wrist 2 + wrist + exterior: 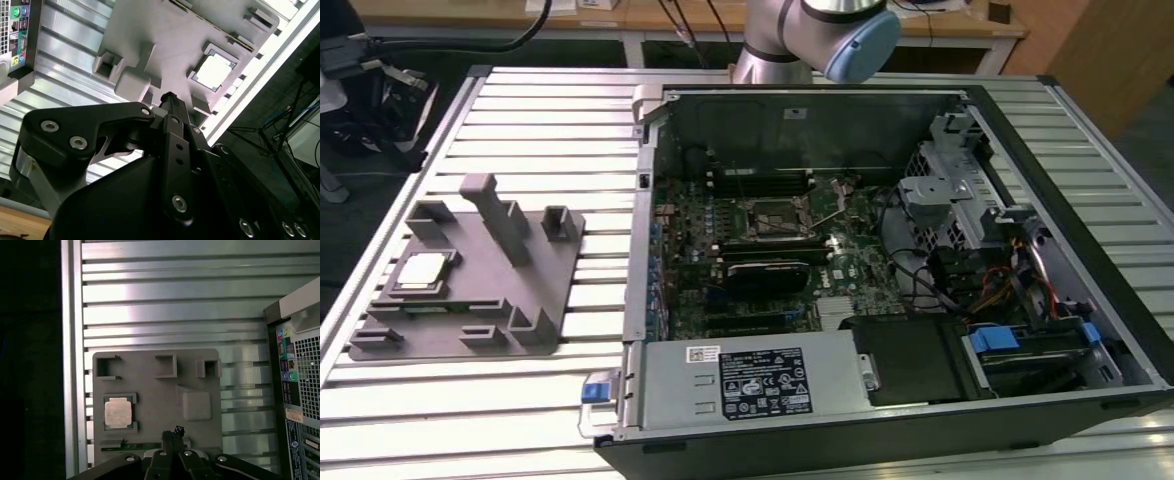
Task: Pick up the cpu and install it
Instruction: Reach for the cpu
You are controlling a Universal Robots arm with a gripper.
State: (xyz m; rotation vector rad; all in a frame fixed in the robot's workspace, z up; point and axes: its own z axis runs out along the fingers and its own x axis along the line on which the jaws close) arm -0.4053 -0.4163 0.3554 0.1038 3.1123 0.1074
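The cpu point(424, 272) is a small silver square lying flat in a pocket of the grey fixture tray point(547, 290), on the exterior view's left. Both wrist views look down on the cpu point(118, 413) point(215, 71) in the tray point(150, 385) point(170, 30). My gripper point(172, 432) point(170, 97) hangs well above the tray, off to one side of the chip, with its fingers together and nothing between them. The motherboard socket point(771, 220) sits inside the open computer case.
The open computer case point(881, 260) fills the exterior view's right, its rear port panel point(300, 390) close beside the tray. Upright grey blocks point(494, 215) rise from the tray. The ribbed metal table point(534, 110) ends just beyond the tray. The arm point(827, 30) stands behind the case.
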